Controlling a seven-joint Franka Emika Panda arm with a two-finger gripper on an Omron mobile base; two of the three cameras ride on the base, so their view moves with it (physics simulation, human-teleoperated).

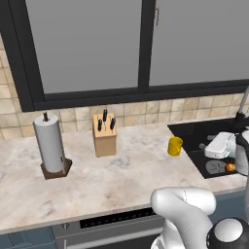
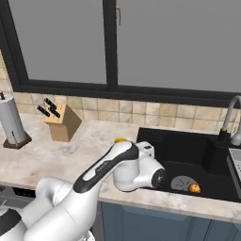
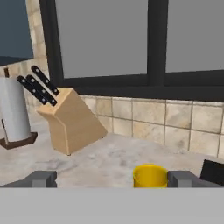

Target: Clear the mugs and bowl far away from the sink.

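Hovering low over the counter with my fingers spread wide and empty, I line up on the yellow mug, upright just left of the sink, ready to straddle it.

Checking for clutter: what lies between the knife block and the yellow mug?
Bare marble counter between the knife block and yellow mug, seen in the left base view.

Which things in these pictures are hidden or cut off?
- Yellow mug: right base view, the arm covers all but its rim; hand view, the gripper hides its lower part.
- Sink: left base view, the arm and right edge hide its right part.
- Orange thing in sink: too small to name.
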